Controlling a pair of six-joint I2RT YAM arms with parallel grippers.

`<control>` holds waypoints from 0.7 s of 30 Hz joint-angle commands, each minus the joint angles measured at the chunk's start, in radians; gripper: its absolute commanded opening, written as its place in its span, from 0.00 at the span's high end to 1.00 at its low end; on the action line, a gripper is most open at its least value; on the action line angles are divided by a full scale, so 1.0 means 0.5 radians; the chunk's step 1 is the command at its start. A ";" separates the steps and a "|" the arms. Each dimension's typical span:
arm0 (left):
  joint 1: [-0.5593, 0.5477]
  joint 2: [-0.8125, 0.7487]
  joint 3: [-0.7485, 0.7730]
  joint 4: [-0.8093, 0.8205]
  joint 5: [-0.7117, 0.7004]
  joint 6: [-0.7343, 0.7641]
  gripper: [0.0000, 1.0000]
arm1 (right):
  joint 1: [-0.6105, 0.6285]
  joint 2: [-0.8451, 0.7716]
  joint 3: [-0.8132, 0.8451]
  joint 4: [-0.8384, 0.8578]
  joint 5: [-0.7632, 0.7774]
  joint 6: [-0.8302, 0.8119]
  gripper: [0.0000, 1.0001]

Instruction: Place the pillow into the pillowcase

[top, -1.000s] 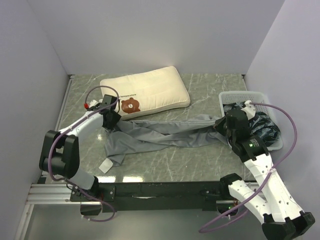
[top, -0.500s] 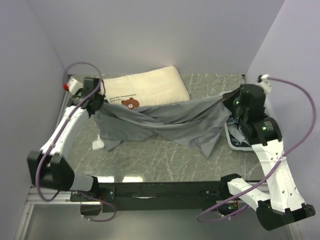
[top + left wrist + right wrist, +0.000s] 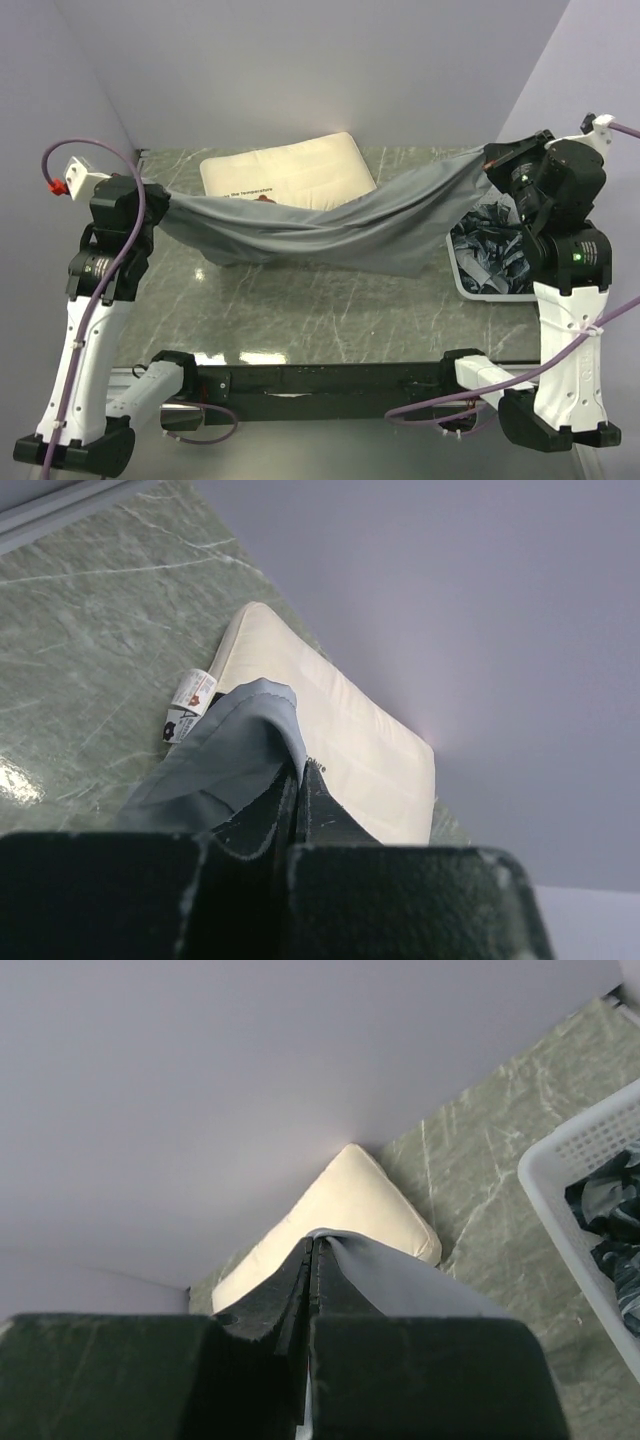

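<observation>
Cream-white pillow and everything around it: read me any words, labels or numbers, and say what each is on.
Cream-white stitched pillow: one line of black lettering, too small to read.
Small white tag by the pillow's corner: red and black print, too blurred to read.
No other text shows.

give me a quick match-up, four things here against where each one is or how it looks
Things:
1 pillow
2 pillowcase
3 basket
4 dark cloth

Places or states:
a grey, stretched in the air from left to right
b crumpled inside the basket
c flat on the table by the back wall
d white, at the table's right edge

Pairs: 1-c, 2-a, 3-d, 4-b
</observation>
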 commanded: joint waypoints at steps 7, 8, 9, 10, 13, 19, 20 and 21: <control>0.050 0.397 0.204 0.038 0.109 0.179 0.99 | 0.066 0.943 -0.066 0.168 -0.667 -0.289 0.65; 0.065 0.460 0.247 0.017 0.115 0.186 0.99 | 0.154 1.007 -0.048 0.140 -0.654 -0.353 0.58; 0.084 0.512 0.302 0.007 0.127 0.189 0.99 | 0.201 1.060 -0.045 0.113 -0.612 -0.384 0.51; 0.136 0.585 0.303 0.010 0.149 0.192 0.99 | 0.247 1.045 -0.108 0.125 -0.481 -0.406 0.37; 0.258 0.650 0.211 0.084 0.268 0.174 0.99 | 0.358 0.840 -0.359 0.216 -0.265 -0.406 0.15; 0.351 0.678 0.006 0.203 0.330 0.124 0.99 | 0.572 0.159 -1.300 0.532 -0.243 -0.201 0.15; 0.354 0.684 -0.013 0.204 0.336 0.115 0.99 | 0.642 0.073 -1.439 0.575 -0.222 -0.100 0.16; 0.357 0.690 -0.022 0.216 0.342 0.109 0.99 | 0.722 -0.086 -1.571 0.621 -0.185 -0.066 0.16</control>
